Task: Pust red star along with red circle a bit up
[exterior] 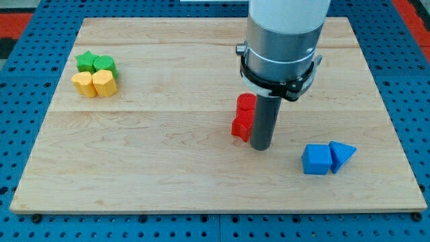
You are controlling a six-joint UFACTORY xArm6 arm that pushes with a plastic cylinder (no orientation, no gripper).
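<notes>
Two red blocks stand touching in the middle of the wooden board (168, 154): the upper one (246, 103), with a rounded top, looks like the red circle, and the lower one (241, 126), with angular edges, looks like the red star. My tip (261, 147) rests on the board just right of and slightly below the red star, close against it. The rod and the arm's grey body hide the right sides of both red blocks.
A green star (85, 62), a green block (105, 64), a yellow block (83, 84) and a yellow block (105, 83) cluster at the view's upper left. A blue cube (316, 159) and a blue triangle (342, 154) sit at the lower right.
</notes>
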